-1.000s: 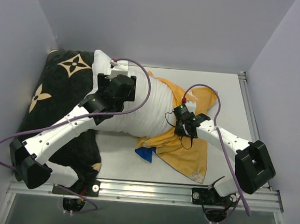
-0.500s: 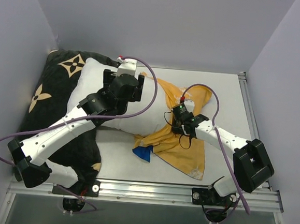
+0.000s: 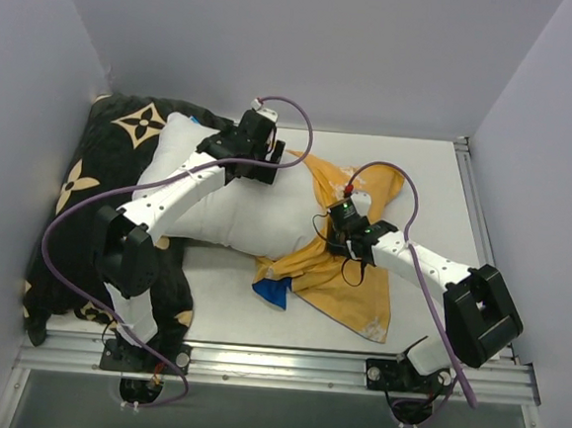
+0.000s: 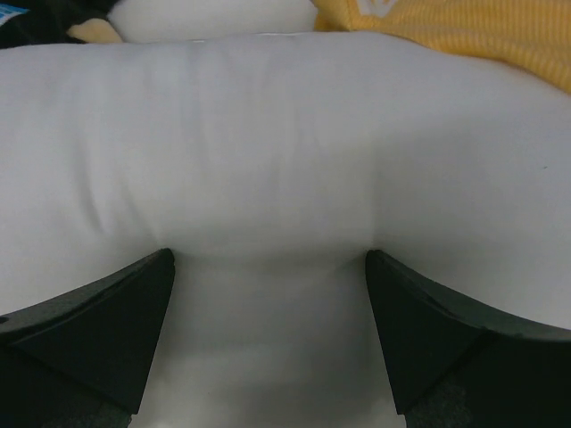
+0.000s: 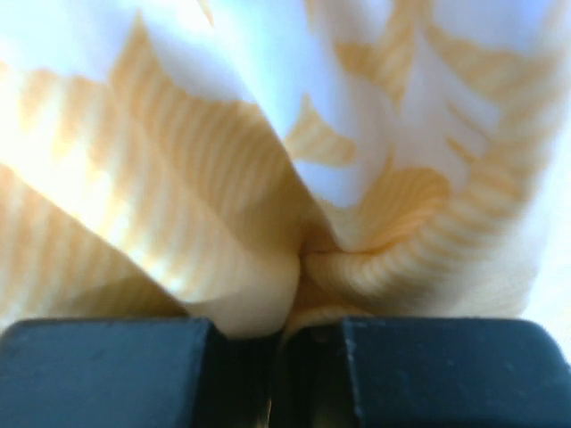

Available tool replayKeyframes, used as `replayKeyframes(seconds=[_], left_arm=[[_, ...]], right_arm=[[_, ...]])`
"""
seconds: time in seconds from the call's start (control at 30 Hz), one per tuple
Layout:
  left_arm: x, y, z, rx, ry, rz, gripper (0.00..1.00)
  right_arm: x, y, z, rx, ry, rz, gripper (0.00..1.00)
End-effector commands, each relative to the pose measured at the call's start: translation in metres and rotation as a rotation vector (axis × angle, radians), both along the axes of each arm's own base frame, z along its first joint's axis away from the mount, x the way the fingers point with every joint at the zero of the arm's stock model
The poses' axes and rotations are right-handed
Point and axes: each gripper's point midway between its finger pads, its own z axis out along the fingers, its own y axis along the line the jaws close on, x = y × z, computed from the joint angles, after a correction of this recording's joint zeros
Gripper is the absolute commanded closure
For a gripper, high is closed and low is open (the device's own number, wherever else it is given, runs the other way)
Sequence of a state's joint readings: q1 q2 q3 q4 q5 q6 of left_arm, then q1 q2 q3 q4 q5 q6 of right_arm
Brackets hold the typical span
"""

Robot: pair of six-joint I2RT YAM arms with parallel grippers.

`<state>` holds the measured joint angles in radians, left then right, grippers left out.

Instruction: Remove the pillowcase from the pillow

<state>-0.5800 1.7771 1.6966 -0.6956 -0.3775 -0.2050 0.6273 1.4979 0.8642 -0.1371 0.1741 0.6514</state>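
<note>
The white pillow [image 3: 212, 208] lies left of centre, its left end resting on the black cushion. Its right end is still under the orange-yellow pillowcase [image 3: 355, 284], which lies crumpled with a blue corner [image 3: 274, 293] showing. My left gripper [image 3: 258, 164] is at the pillow's far edge. In the left wrist view its jaws [image 4: 268, 259] stand wide apart, just above the pillow [image 4: 285, 134], with the pillowcase [image 4: 464, 27] at the top right. My right gripper [image 3: 332, 235] is shut on a bunched fold of pillowcase [image 5: 223, 178], pinched between the fingers [image 5: 299, 330].
A black cushion with tan flower marks [image 3: 102, 160] fills the table's left side, under the pillow's left end. Grey walls close in on the left, back and right. A metal rail [image 3: 285, 358] runs along the near edge by the arm bases.
The pillow has slid left and now lies flatter. My left arm has swung over it to its far edge. The right gripper has kept its hold, hardly moving.
</note>
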Motion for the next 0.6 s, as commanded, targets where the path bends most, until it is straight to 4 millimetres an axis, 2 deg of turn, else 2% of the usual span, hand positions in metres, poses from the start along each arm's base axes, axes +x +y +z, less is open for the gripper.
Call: replayKeyframes(seconds=[0.0, 0.07, 0.13, 0.2, 0.23, 0.27, 0.3, 0.4, 0.43, 0.5, 0.53, 0.57], left_arm=[[-0.018, -0.026, -0.04, -0.013, 0.18, -0.166, 0.02], [-0.019, -0.032, -0.065, -0.025, 0.229, -0.183, 0.03], [-0.018, -0.033, -0.074, -0.055, 0.241, -0.177, 0.03], [-0.017, -0.034, -0.082, -0.093, 0.257, -0.166, 0.14], [-0.016, -0.035, -0.082, -0.105, 0.257, -0.174, 0.5], [-0.016, -0.036, -0.081, -0.104, 0.253, -0.178, 0.92], [-0.015, -0.033, -0.081, -0.097, 0.247, -0.164, 1.0], [-0.016, -0.035, -0.066, -0.102, 0.193, -0.183, 1.0], [-0.013, -0.033, -0.052, -0.1, 0.143, -0.178, 1.0], [-0.02, -0.035, -0.045, -0.076, 0.104, -0.208, 1.0], [-0.019, -0.033, -0.024, -0.078, 0.033, -0.206, 1.0], [-0.022, -0.034, -0.017, -0.072, 0.003, -0.212, 1.0]], right_arm=[[-0.027, 0.018, -0.03, 0.056, 0.131, 0.055, 1.0], [-0.027, 0.018, -0.03, 0.058, 0.132, 0.056, 1.0], [-0.027, 0.018, -0.031, 0.057, 0.133, 0.061, 1.0], [-0.027, 0.018, -0.029, 0.059, 0.128, 0.059, 1.0], [-0.028, 0.017, -0.03, 0.055, 0.128, 0.06, 1.0], [-0.027, 0.016, -0.028, 0.056, 0.123, 0.06, 1.0], [-0.027, 0.016, -0.026, 0.059, 0.121, 0.063, 1.0], [-0.024, 0.017, -0.015, 0.076, 0.108, 0.075, 1.0], [-0.025, 0.014, -0.011, 0.071, 0.113, 0.076, 0.98], [-0.019, 0.016, 0.018, 0.098, 0.058, 0.092, 0.77], [-0.021, 0.011, 0.027, 0.084, 0.059, 0.107, 0.59], [-0.019, 0.011, 0.052, 0.11, 0.008, 0.12, 0.52]])
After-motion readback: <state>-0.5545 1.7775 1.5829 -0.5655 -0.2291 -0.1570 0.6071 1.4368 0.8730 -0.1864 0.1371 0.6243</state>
